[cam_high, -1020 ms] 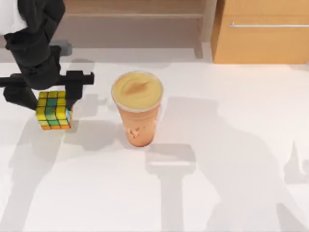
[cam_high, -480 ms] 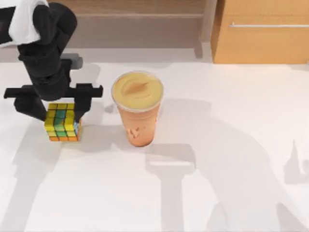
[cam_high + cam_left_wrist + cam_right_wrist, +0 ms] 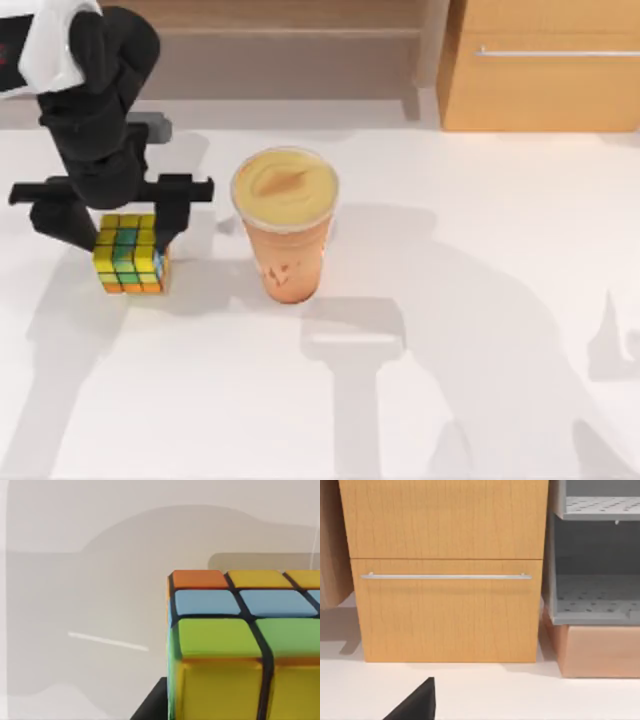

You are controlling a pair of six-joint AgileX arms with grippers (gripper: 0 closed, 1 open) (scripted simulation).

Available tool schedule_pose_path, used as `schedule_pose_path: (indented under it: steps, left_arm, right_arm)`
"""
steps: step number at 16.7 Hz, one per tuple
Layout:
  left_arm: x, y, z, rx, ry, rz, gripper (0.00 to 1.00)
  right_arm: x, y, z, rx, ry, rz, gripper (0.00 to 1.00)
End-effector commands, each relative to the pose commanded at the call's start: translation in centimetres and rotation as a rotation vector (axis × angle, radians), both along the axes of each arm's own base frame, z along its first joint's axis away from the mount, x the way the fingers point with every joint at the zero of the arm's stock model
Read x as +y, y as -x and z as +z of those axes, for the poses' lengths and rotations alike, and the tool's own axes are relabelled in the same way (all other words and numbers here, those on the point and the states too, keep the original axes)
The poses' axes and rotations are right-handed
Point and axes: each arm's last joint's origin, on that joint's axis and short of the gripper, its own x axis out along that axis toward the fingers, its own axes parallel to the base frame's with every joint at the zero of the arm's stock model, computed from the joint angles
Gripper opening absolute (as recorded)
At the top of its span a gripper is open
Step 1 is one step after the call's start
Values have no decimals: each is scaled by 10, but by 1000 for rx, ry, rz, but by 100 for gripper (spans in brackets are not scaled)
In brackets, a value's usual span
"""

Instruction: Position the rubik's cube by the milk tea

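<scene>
Rubik's cube (image 3: 130, 254): small, upright, with yellow, green, teal and orange stickers on black edges, to the left of the milk tea (image 3: 286, 222), apart from it. Milk tea: tall tapered clear cup, orange-tan drink, pale yellow smudged lid, standing upright.

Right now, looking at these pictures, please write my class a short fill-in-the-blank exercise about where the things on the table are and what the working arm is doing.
1. The rubik's cube sits between the fingers of the ____ gripper.
2. In the top view, the cube lies to the ____ of the milk tea.
3. The cup's round lid is pale ____.
4. Behind the table stands a wooden cabinet with a long metal ____.

Missing words: left; left; yellow; handle
</scene>
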Motion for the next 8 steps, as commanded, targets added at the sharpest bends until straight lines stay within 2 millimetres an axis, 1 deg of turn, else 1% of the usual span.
schedule_pose_path:
  steps: [8]
  left_arm:
    - [0, 0, 0, 0, 0, 0, 98]
  right_arm:
    - [0, 0, 0, 0, 0, 0, 100]
